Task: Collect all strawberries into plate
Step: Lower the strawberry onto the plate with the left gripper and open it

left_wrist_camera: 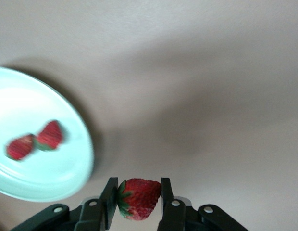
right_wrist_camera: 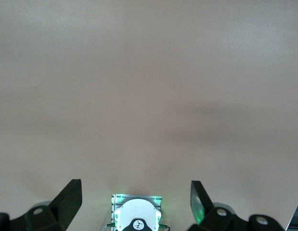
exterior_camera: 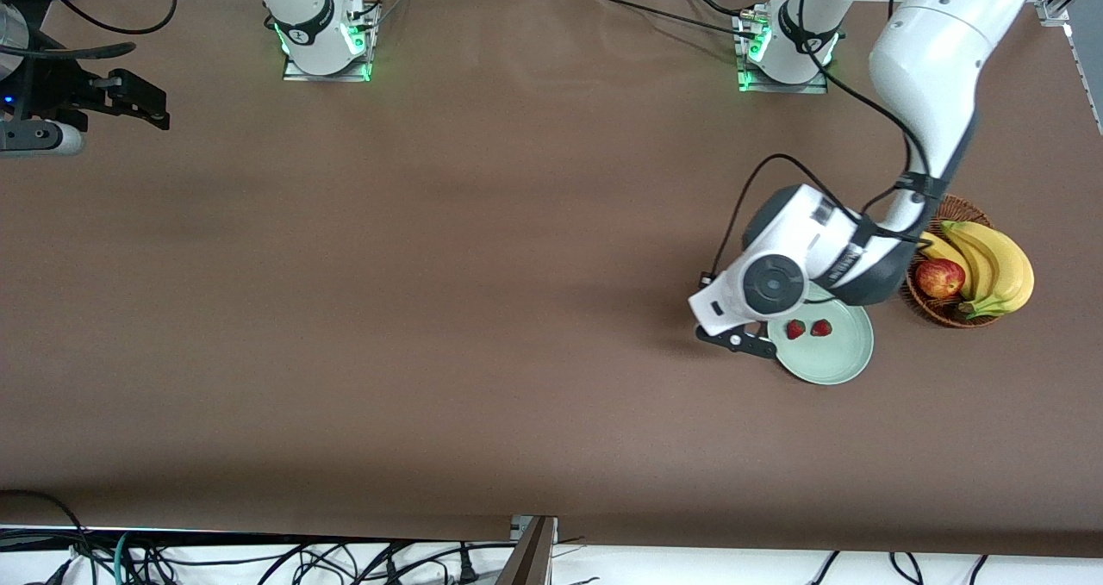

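Note:
My left gripper (left_wrist_camera: 138, 188) is shut on a red strawberry (left_wrist_camera: 138, 199) with a green cap. It holds the strawberry above the bare table, just beside the rim of the pale mint-green plate (left_wrist_camera: 53, 180). Two more strawberries (left_wrist_camera: 20, 147) (left_wrist_camera: 50, 134) lie in the plate. In the front view the left gripper (exterior_camera: 734, 340) is at the plate's (exterior_camera: 840, 363) edge toward the right arm's end. Both plated strawberries (exterior_camera: 795, 329) (exterior_camera: 821, 327) show there; the held one is hidden by the hand. My right gripper (exterior_camera: 157, 107) (right_wrist_camera: 134, 188) is open and empty, waiting at the right arm's end of the table.
A brown wicker basket (exterior_camera: 926, 308) stands beside the plate toward the left arm's end. It holds a red apple (exterior_camera: 939, 278) and bananas (exterior_camera: 1000, 266). The brown table stretches bare toward the right arm's end.

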Controlling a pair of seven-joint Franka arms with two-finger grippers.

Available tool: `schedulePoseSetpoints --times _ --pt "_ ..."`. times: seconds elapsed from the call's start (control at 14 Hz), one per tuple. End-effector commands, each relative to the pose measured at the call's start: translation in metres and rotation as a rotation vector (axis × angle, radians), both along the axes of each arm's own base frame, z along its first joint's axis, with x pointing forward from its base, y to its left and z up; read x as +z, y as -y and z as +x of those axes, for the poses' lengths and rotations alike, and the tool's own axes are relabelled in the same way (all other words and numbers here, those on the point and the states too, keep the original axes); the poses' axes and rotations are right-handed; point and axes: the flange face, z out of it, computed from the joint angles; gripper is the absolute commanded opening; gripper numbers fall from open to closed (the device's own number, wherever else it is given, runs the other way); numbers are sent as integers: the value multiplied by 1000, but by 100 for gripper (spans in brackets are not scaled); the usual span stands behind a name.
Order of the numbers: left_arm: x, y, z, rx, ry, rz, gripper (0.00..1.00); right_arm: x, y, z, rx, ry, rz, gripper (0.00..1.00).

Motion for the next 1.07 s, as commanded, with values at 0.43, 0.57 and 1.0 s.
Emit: schedulePoseSetpoints --times 0.43,0.57,1.0 --pt "-11 -104 19 -189 -71 -96 100 -4 10 0 11 -11 -8 100" --pt "-10 -102 18 -192 -70 -96 100 -2 12 -1 4 -8 -11 100" --pt "88 -102 19 -177 35 -27 100 -1 10 0 6 -2 -8 100"
